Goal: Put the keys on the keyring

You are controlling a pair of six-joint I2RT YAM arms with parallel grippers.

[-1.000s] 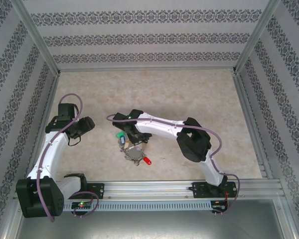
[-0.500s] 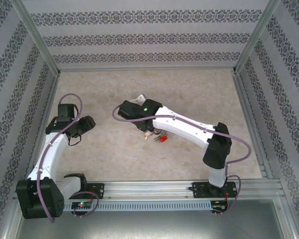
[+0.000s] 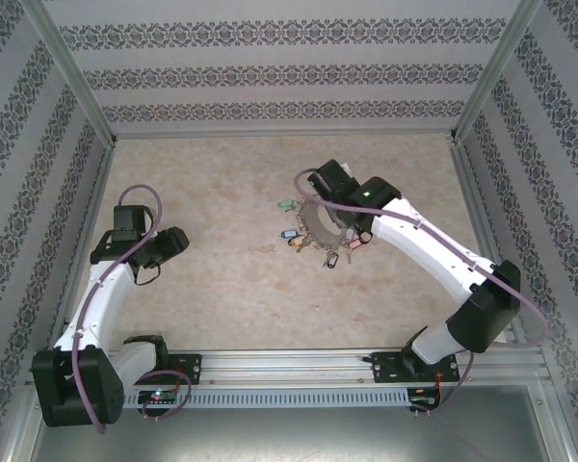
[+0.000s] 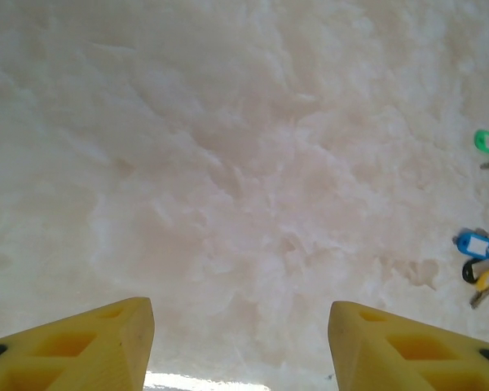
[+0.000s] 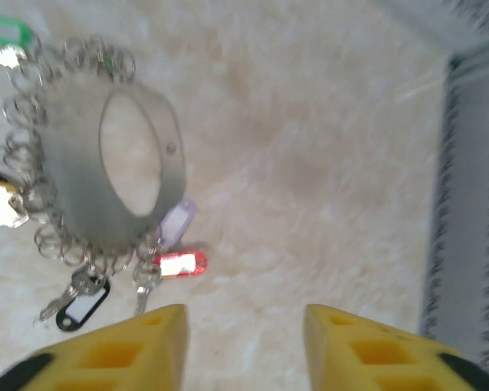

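Keyring (image 5: pixel 69 163) on table (image 4: pixel 228 163); black-tag key (image 5: pixel 80 307) at its rim, threaded or not I cannot tell; right hand (image 5: pixel 243 326), left hand (image 4: pixel 240 318) open, empty.

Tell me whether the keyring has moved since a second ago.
Yes. The keyring has gone right and farther from the front rail, toward the back of the table.

Table (image 3: pixel 222 279) lies open left of the keyring (image 5: pixel 69 179).

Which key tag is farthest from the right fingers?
The green tag, across the keyring from the fingers; the red tag and black tag lie right by them.
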